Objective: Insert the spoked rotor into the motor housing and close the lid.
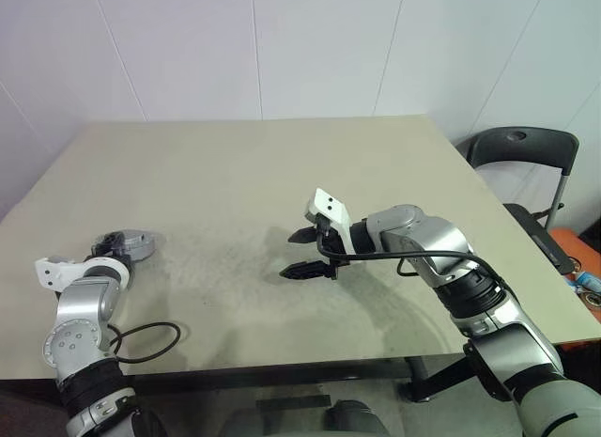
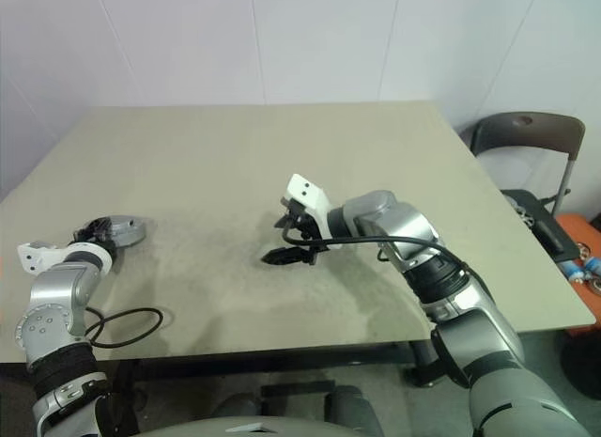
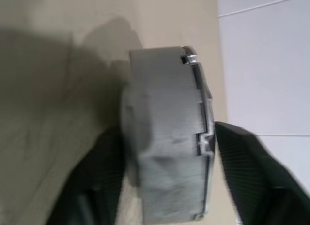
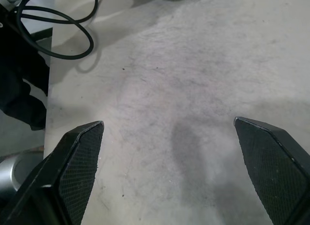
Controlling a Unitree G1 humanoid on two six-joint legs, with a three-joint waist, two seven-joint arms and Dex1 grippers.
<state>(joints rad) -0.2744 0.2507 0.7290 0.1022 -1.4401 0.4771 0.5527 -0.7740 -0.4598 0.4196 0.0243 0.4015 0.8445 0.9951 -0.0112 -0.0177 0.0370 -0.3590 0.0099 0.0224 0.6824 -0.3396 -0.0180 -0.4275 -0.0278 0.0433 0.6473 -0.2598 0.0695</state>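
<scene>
At the left edge of the bench [image 1: 235, 174] our left gripper [image 1: 115, 244] sits around the closed motor assembly: the lid [image 3: 167, 138], grey with its notched rim, covers the motor housing [image 1: 134, 241], and the whole lies flat on the bench top. In the left wrist view we see the two black fingers [image 3: 252, 167] flanking the assembly, one on each side. A thin gap shows at one finger, so we judge the hold to be slackened rather than clamped, though we cannot tell whether the other finger touches. We take the spoked rotor to be inside under the lid, since it lies nowhere on the bench. A black cable [image 1: 141, 341] loops near the bench's front edge beside that arm.

Toward the middle, our right gripper [image 1: 305, 254] hovers just above bare bench, fingers spread wide and grasping nothing, well apart from the assembly. We judge it is parked there to stay out of the way.

At the far right a dark chair [image 1: 526, 150] stands beside the bench.
</scene>
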